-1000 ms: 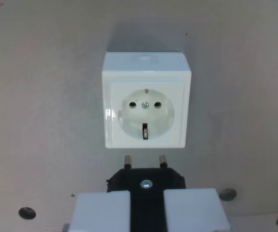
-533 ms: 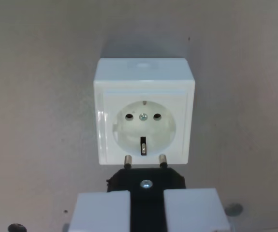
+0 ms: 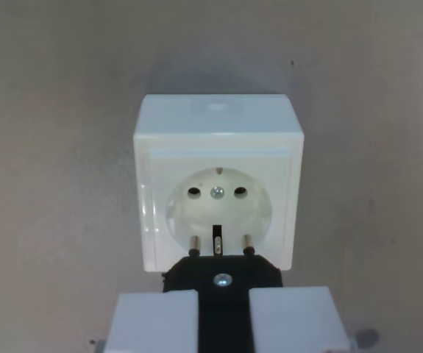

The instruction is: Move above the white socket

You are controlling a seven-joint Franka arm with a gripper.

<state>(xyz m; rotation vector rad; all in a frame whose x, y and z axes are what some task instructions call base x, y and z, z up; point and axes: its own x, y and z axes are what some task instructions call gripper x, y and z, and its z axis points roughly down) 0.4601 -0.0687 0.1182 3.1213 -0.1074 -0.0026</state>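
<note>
Wrist view first: I've got the white socket (image 3: 218, 193) sitting dead centre, a square block on the grey counter (image 3: 57, 184). Its round recess faces me, two dark pin holes side by side with a small screw between them, and an earth clip showing at the recess's lower edge. My hand (image 3: 224, 320) fills the bottom of the picture, its two pale fingers (image 3: 152, 321) clenched on a black plug (image 3: 223, 278) sandwiched between them. I can see a screw on the plug's body, and its two metal pins (image 3: 194, 244) poke up over the socket's lower front, overlapping the bottom of the recess either side of the earth clip. Whether the pins touch the socket face, I can't tell from this angle. One dark hole in the counter peeks out at the wrist view's lower right.
</note>
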